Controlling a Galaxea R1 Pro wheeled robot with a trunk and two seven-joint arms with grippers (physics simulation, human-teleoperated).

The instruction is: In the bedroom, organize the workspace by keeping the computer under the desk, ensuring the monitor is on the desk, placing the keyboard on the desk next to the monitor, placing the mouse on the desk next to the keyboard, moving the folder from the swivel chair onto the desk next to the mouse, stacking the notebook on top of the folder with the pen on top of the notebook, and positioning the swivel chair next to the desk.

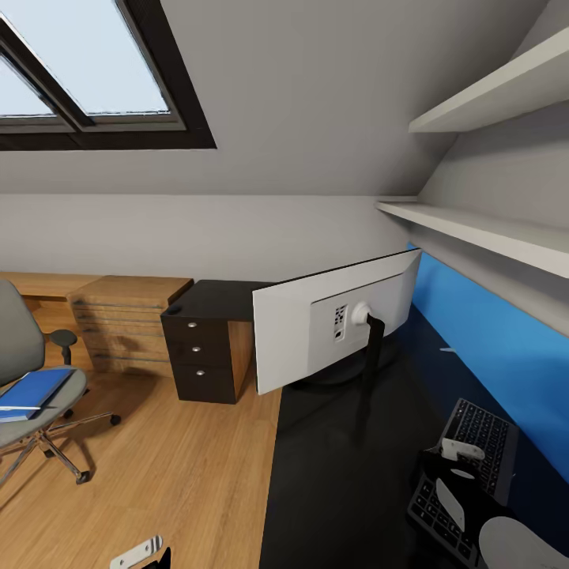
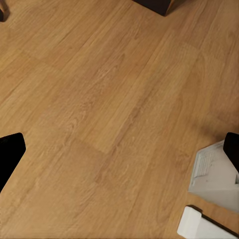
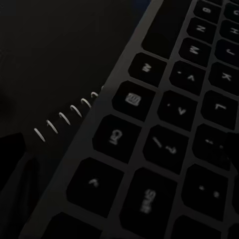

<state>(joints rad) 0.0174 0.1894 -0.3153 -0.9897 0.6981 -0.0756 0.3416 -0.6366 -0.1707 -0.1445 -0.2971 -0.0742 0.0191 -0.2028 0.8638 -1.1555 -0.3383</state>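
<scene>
The monitor (image 1: 336, 328) stands on the worktop (image 1: 348, 466) with its back to the camera; the keyboard (image 1: 466, 474) lies nearer, at right along the back panel (image 1: 498, 348), partly under the robot's right arm. A drawer unit (image 1: 207, 348) sits at the worktop's far end, a wooden chest (image 1: 130, 320) to its left. At far left, the swivel chair (image 1: 24, 371) stands on the floor (image 1: 174, 466), well apart from the worktop, the folder (image 1: 32, 391) on its seat. Two shelves (image 1: 490, 229) run above the panel.

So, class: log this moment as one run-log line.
monitor: on desk, back to camera | keyboard: on desk, right gripper over it | folder: on swivel chair
</scene>
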